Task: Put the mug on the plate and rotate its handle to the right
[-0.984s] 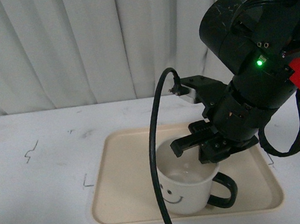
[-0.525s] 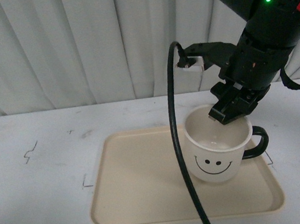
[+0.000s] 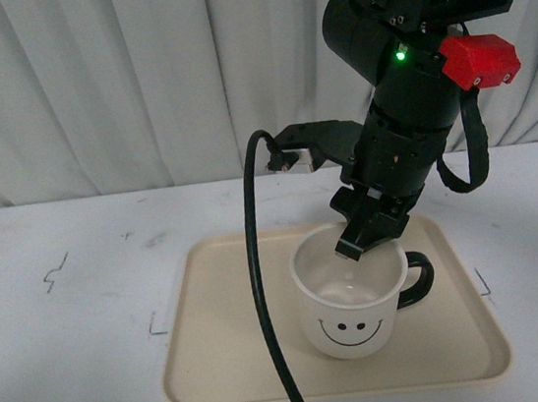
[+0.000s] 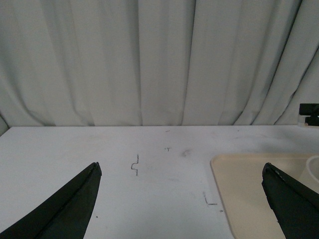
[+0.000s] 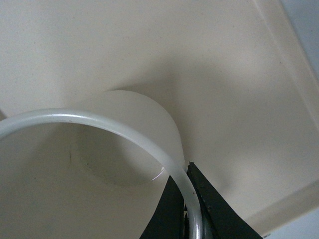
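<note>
The right arm comes down from the upper right, its wrist bent steeply so that the right gripper [image 3: 361,233] points down onto the back rim of the mug [image 3: 355,323]. In the right wrist view the two black fingers [image 5: 169,211] are pinched on the mug's wall, one inside and one outside the rim. The mug sits upright over the right half of the plate [image 3: 229,345], smiley face toward the camera. Its handle [image 3: 416,279] points right. A black cable [image 3: 259,291] loops down in front of the plate. The left gripper [image 4: 182,168] is held level, well above the white worktop [image 3: 69,336], its fingers [image 4: 70,204] spread wide with nothing between them.
</note>
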